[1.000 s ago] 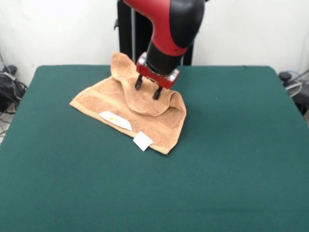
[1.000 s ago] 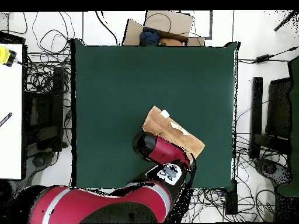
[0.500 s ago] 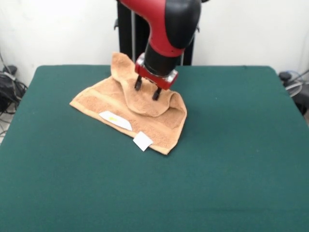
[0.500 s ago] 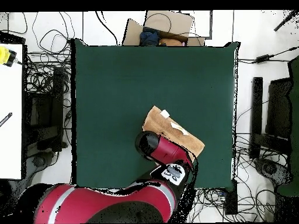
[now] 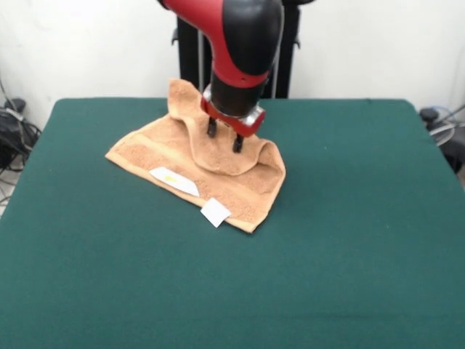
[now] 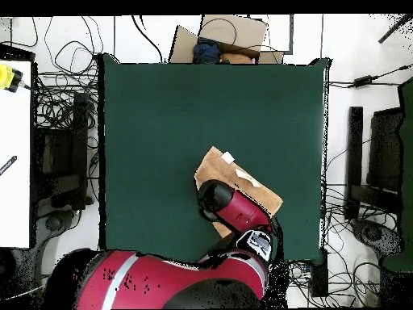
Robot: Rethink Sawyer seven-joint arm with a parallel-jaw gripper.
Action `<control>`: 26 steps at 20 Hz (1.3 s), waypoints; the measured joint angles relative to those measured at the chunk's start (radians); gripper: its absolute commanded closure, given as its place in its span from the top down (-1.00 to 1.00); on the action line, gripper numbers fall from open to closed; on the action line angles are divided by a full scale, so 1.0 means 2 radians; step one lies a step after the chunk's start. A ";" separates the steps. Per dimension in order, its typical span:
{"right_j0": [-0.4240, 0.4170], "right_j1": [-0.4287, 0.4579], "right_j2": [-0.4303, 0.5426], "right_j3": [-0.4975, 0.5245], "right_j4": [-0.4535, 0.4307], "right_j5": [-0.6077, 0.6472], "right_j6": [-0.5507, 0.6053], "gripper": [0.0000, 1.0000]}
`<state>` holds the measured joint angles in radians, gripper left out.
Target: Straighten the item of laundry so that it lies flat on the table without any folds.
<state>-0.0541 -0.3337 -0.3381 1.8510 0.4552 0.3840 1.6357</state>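
Note:
The item of laundry, an orange-tan towel [image 5: 149, 149], lies crumpled at the back middle of the green table [image 5: 349, 218]. A raised fold runs across its centre, and one corner stands up at the back [image 5: 182, 93]. Two white tags [image 5: 174, 180] [image 5: 215, 211] show on its near edge. My gripper [image 5: 224, 137] is open, its fingertips [image 5: 237, 144] down on the fold's ridge, one on each side. In the overhead view the arm [image 6: 234, 211] hides the gripper and part of the towel [image 6: 246, 179].
The towel's back corner reaches close to the table's far edge by the black pedestal [image 5: 190, 43]. Cables [image 5: 11, 131] lie off the left side. A cardboard box [image 6: 222, 39] stands beyond the table and a white side table [image 6: 14, 145] off to the left in the overhead view.
The arm has swung a little to the left in the front view and the gripper has shifted slightly over the fold. The towel's right-hand fold has bulged out a bit.

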 measured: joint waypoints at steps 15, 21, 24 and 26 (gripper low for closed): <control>0.000 -0.013 0.015 0.008 0.017 0.051 0.000 1.00; 0.018 -0.022 0.016 0.018 0.029 0.062 0.002 1.00; 0.033 -0.026 0.016 0.026 0.036 0.064 0.006 1.00; 0.051 -0.031 0.016 0.030 0.043 0.068 0.011 1.00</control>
<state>0.0473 -0.3953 -0.3052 1.9115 0.5410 0.5210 1.6568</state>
